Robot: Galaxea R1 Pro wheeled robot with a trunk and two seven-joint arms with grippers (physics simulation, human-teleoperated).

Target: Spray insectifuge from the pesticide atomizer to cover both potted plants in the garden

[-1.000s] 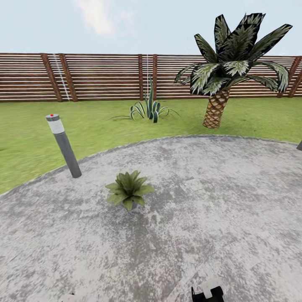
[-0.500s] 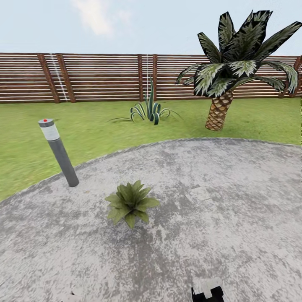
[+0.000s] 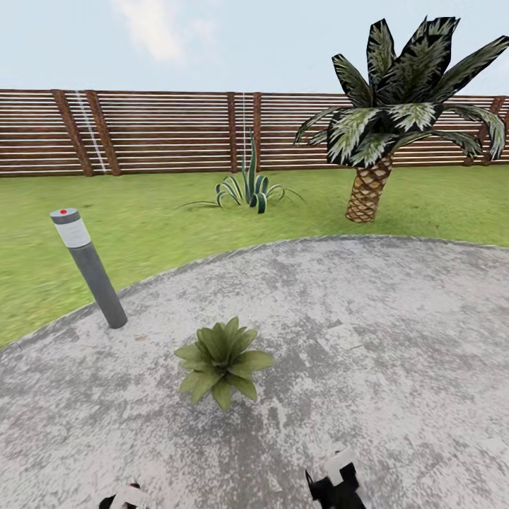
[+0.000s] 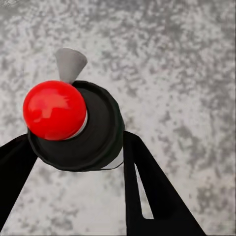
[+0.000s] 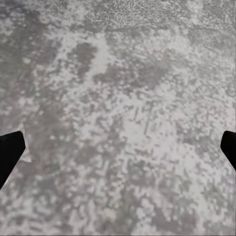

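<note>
The left end effector (image 4: 73, 162) grips the pesticide atomizer (image 4: 73, 125), seen from above as a black cap with a red knob, over the stone patio (image 3: 396, 339); the right end effector (image 5: 118, 147) hangs with fingers spread wide and empty. One potted plant (image 3: 220, 359) sits on the patio just ahead, near the grey bollard lamp (image 3: 88, 265). The pickup looks done, so next the nozzle needs aiming at that plant's leaves.

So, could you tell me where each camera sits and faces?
Head: on the head, facing forward and down over patio, plant, lamp, fence; left hand and right hand at bottom.
Left wrist: looks along the left hand's fingers, gripping the atomizer, down at patio.
Right wrist: along the open right hand, down at patio.
All three share the patio.
</note>
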